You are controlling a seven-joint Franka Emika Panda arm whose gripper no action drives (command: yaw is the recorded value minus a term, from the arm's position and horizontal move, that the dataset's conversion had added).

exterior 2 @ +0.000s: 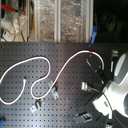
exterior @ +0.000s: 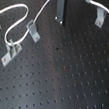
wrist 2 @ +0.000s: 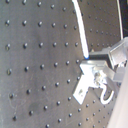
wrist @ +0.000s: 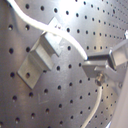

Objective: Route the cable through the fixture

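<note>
Cable [exterior 2: 60, 75] loops white across the perforated counter [exterior: 70, 83], its red band [exterior 2: 90, 52] near the gripper [wrist: 97, 75], whose jaws are clamped on the cable in the first wrist view. Three metal clips show in the first exterior view; the slim fixture [exterior: 100, 18] stands beside the arm [exterior: 63, 6], partly blurred.

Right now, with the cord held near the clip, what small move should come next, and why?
Probably carry the white cord a little closer to the grey clip and lower it into the bend. In the first wrist view the pincer seems shut on the cord, which runs across the clip's top, apparently not yet inside it.
</note>
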